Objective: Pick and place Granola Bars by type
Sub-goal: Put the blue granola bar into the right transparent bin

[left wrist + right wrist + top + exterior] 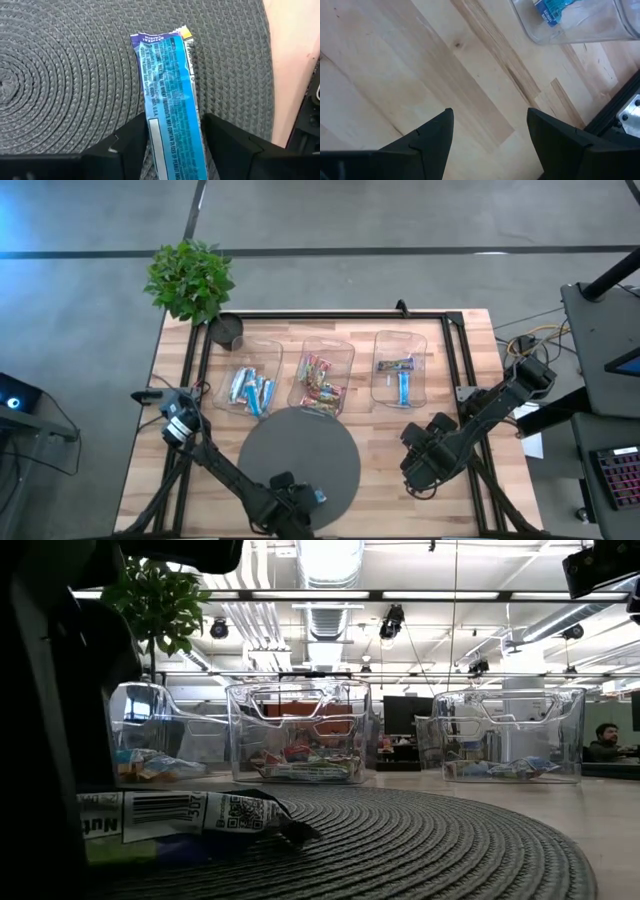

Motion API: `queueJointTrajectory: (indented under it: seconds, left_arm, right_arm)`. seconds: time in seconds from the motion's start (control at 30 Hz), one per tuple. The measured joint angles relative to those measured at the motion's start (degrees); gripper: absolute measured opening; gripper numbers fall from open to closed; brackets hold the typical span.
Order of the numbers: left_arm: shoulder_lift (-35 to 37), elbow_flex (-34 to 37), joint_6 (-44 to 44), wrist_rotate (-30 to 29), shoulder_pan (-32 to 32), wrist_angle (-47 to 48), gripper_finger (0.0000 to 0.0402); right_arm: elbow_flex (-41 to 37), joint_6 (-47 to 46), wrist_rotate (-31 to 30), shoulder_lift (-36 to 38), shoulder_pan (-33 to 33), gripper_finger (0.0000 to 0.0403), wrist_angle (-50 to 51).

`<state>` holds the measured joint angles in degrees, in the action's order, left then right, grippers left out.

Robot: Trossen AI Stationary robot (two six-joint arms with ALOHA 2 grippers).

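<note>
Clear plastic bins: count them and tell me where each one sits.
3, in a row on the table behind the round grey mat: the left bin nearest the plant, the middle bin, and the right bin. None looks hidden.

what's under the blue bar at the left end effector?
The grey woven mat lies under the blue bar, which sits between the left end effector fingers. The mat directly beneath the bar is covered.

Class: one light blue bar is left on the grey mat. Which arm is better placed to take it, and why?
Left. The left gripper already straddles the blue bar on the mat; the right gripper hangs open over bare table.
</note>
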<state>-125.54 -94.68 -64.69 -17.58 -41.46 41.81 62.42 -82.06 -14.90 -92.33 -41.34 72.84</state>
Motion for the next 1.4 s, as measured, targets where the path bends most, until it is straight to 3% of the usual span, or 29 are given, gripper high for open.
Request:
queueJointTrajectory:
  seconds: [0.2,0.5,0.67,0.83,1.0,1.17,1.4]
  left_arm:
    - [0.1,0.0,-0.4,2.3,1.1,0.2,0.0164]
    - [1.5,0.2,-1.7,3.4,4.2,-0.2,0.0087]
    - [6.3,0.4,-4.0,1.9,7.8,-2.9,0.0073]
    - [12.1,0.4,-3.1,-4.9,12.9,-14.6,0.0071]
    - [14.6,0.3,4.3,-10.0,21.1,-34.3,0.0071]
    - [13.5,0.3,7.1,-4.0,31.3,-43.1,0.0071]
    - [9.8,0.4,8.1,12.5,45.1,-45.8,0.0071]
  right_arm:
    - [0.4,0.0,-2.2,0.3,-0.1,0.0242,0.0]
    - [7.8,-3.7,-20.7,7.2,-2.7,0.0242,0.4]
    - [8.4,-3.8,-26.4,14.5,-2.6,0.0242,0.5]
    - [8.3,-3.9,-30.5,21.6,-3.0,0.0242,0.6]
    - [8.3,-3.2,-36.1,26.9,-3.5,0.0242,0.5]
    - [8.2,-3.1,-42.0,29.5,-3.5,0.0242,0.5]
    - [8.1,-5.8,-47.2,30.9,-2.5,0.0242,0.8]
